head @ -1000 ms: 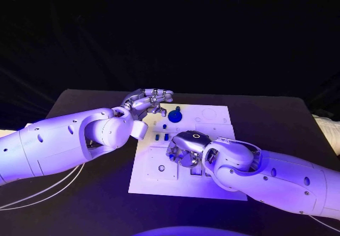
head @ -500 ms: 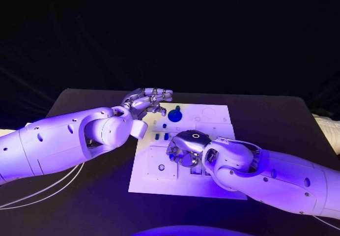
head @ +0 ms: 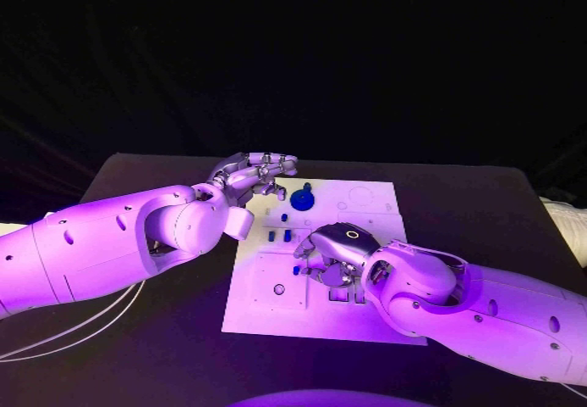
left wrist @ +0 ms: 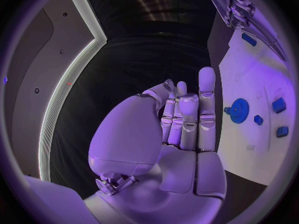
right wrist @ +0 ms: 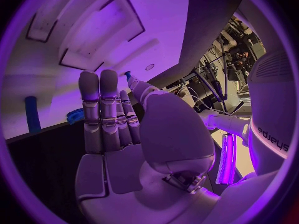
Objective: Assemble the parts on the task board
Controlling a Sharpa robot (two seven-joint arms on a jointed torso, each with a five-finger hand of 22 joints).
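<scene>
The white task board [head: 263,314] lies in the middle of the black table. My right hand [head: 330,254] hangs over the board's middle, and a small blue part [head: 295,270] shows at its fingertips. In the right wrist view that small blue part [right wrist: 127,75] shows at the tip of the thumb. A blue gear [head: 302,202] stands at the board's far side, with three small blue parts [head: 284,218] just nearer. My left hand [head: 257,174] hovers by the board's far left corner, fingers loosely bent and holding nothing; the blue gear [left wrist: 237,109] lies beside it.
Black table [head: 147,170] surrounds the board on all sides. White cables [head: 74,335] trail on the table under my left arm. The board's near half carries cut-outs and slots [head: 279,289]. A blue peg [right wrist: 31,114] lies on the board beyond my right hand.
My right hand has shifted a little to the right and toward me, and the small blue part now shows at its fingertips. The left hand has stayed in place.
</scene>
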